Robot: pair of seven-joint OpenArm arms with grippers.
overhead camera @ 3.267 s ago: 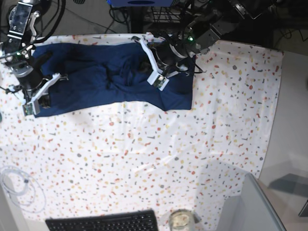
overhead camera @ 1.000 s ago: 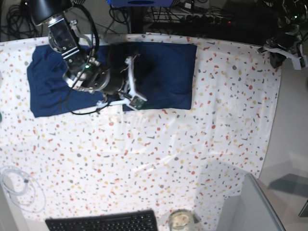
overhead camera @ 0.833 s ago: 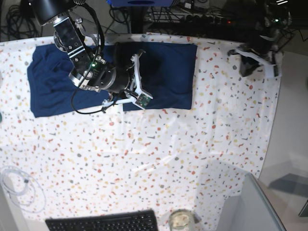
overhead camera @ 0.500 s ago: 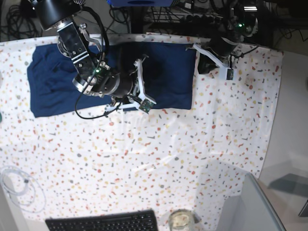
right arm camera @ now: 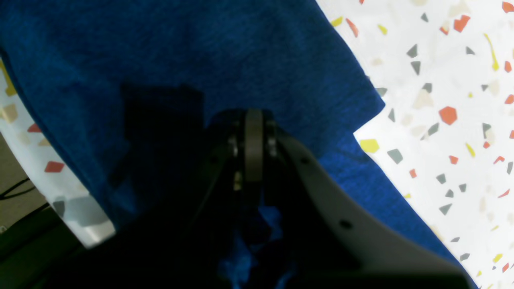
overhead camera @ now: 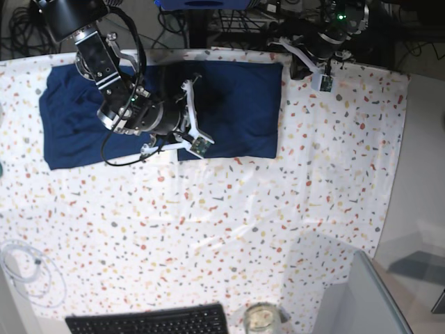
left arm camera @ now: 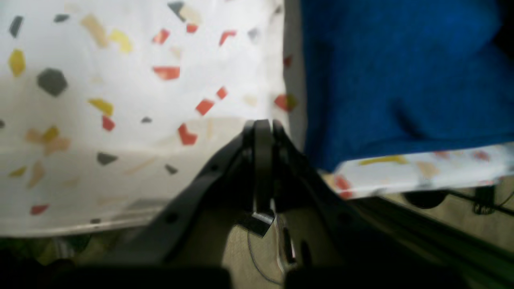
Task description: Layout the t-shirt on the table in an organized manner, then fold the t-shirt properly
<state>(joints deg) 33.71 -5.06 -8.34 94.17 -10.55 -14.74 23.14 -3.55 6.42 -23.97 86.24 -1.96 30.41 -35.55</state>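
Base view, sides as seen there. Dark navy, soft fabric t-shirt (overhead camera: pixel 254 111) lies across far part of bench (overhead camera: pixel 208 229) on white, colour-flecked cloth, from left side to right of middle. Black rectangular keyboard (overhead camera: pixel 149 322) at near edge, left of middle. Round pale translucent object (overhead camera: pixel 262 319) just right of it. Grey angular panel (overhead camera: pixel 358 299) farther right, near corner.

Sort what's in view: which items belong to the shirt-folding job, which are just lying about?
Part of the job:
- dark blue t-shirt
- table under it, covered in speckled white cloth
- left gripper
- right gripper

Just lying about:
- black keyboard, near edge
- round glass-like object beside it
- coiled pale cable
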